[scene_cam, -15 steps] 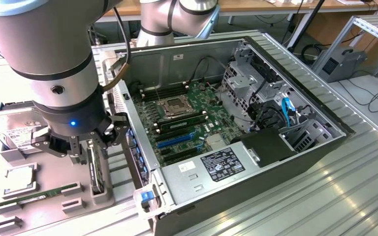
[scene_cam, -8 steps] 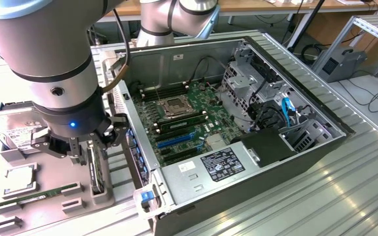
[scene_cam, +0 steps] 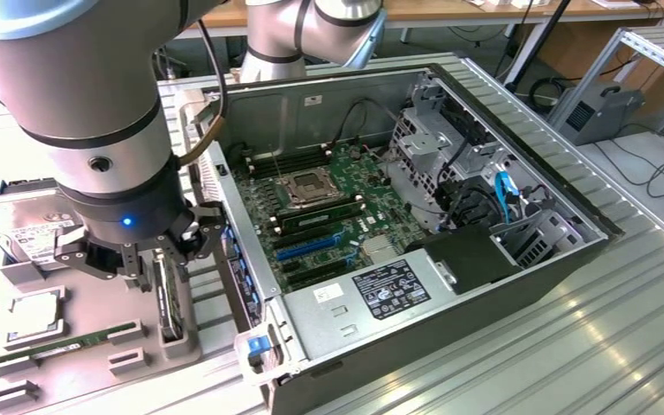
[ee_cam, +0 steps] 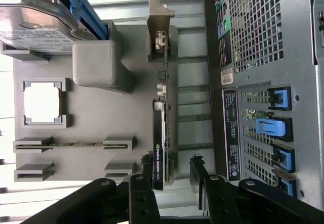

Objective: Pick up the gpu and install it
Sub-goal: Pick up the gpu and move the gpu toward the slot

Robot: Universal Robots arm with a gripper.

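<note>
One open computer case takes up the middle and the exterior view's right, lying on its side with the green board inside facing up. The robot arm rises large in the near left of that view and reaches down over a grey tray that lies just left of the case. On the tray's far end rests a silver hard drive.

The gpu stands on its long edge in a slot along the tray's right side, close to the case wall. The gripper hangs right above the card with its jaws only partly open. In the wrist view the gripper straddles the near end of the gpu: one finger is just beside the black shroud, the other stands apart on the board side, and nothing is clamped.

A square processor chip and a narrow memory stick lie further left on the tray.
</note>
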